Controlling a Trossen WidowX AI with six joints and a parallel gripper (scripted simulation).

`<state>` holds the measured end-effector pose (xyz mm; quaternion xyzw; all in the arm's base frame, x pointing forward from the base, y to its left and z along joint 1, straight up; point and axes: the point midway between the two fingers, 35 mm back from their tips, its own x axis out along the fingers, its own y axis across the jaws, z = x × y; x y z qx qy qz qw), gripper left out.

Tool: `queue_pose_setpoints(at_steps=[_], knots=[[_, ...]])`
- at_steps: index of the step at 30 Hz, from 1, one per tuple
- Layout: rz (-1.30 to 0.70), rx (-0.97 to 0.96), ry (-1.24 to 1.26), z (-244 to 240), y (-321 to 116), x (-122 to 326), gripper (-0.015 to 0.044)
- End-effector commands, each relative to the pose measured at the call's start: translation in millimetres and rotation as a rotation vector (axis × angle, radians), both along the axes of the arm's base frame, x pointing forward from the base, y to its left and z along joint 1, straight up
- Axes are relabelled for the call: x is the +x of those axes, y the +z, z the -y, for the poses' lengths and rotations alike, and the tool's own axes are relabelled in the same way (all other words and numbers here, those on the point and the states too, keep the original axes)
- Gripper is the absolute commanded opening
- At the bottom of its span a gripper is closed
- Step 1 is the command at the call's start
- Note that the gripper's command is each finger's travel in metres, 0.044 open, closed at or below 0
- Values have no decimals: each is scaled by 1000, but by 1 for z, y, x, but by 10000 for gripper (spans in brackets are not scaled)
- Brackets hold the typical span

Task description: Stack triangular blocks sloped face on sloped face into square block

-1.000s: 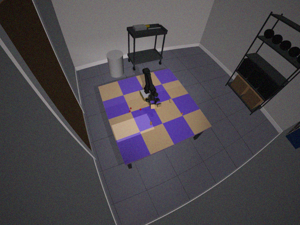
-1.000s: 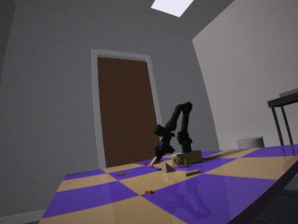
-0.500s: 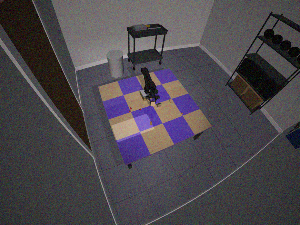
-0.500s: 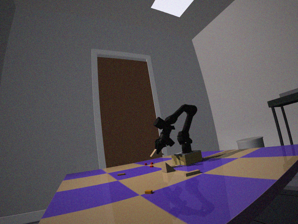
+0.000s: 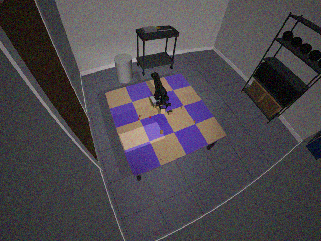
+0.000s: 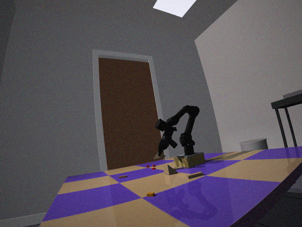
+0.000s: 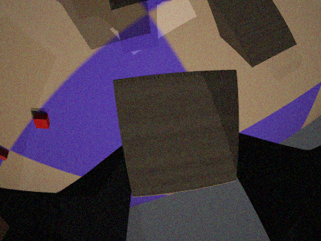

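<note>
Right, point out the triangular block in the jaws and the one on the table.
Held triangular block (image 5: 162, 111) (image 6: 156, 156) (image 7: 173, 135): top, exterior, wrist views; on visible faces.
Resting triangular block (image 5: 169, 112) (image 6: 168, 170) (image 7: 256, 34): top, exterior, wrist views; on visible faces.

Checkered table (image 5: 181, 145) (image 6: 97, 195), triangular block (image 5: 169, 112) (image 6: 169, 170), red cubes (image 5: 149, 117) (image 6: 153, 168) (image 7: 41, 122)

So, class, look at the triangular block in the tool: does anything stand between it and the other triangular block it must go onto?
Nothing visible does. The held block hangs beside the lower block, with no object seen in the gap.
</note>
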<state>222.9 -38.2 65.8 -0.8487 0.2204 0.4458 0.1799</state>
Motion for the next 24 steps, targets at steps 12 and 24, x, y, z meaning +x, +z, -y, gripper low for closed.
queue_pose_setpoints(at_steps=[12, 24], knots=[[36, 262, -408, 1, 4, 4, 0], [56, 459, -767, 2, 4, 6, 0]])
